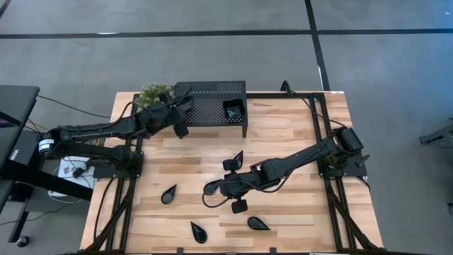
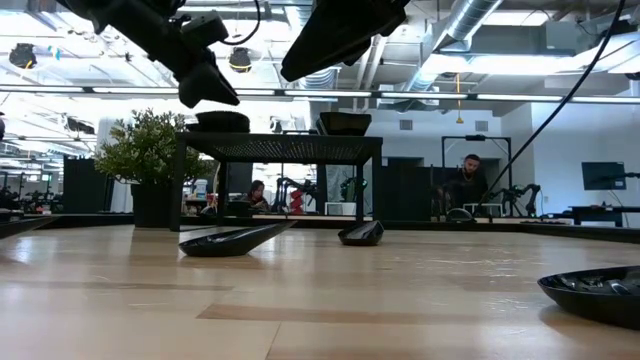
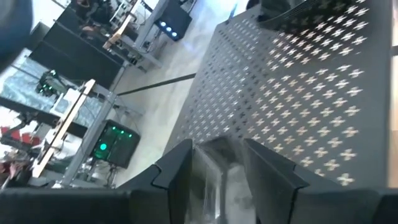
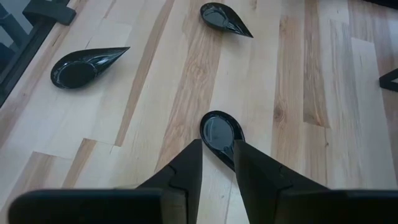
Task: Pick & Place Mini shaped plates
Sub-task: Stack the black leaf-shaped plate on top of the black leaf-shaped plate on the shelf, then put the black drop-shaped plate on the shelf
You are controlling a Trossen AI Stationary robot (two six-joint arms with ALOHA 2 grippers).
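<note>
The mini shaped plates are glossy black teardrop dishes. Loose ones lie flat on the wood in the high view [image 1: 168,194], [image 1: 198,231], [image 1: 258,223], and one [image 1: 238,157] lies beside the right arm. Another dish [image 1: 232,108] sits on the black perforated rack [image 1: 212,92]. My right gripper [image 1: 216,188] is over the table's middle, part open above a teardrop plate [image 4: 221,132]. My left gripper [image 1: 180,122] hangs over the rack's left end, with a glossy thing [image 3: 214,168] between its fingers. In the low view a dish [image 2: 222,120] sits on the rack just under it. My left gripper has a glossy, blurred plate [image 3: 214,177] between its two fingers, close above the rack's perforated top. Which part of the plate it has, and whether the plate rests on the rack, I cannot tell. My right gripper holds nothing; the teardrop plate lies on the wood below the two fingers. The round end lies on the wood beyond the fingertips. In the low view the gripper [image 2: 340,35] is high above the wood, clear of the plate.
A green potted plant [image 1: 156,93] stands at the rack's left end, close to the left arm. The rack stands on legs at the table's far edge [image 2: 280,145]. Bare wood lies between the loose plates. People sit in the room beyond the table.
</note>
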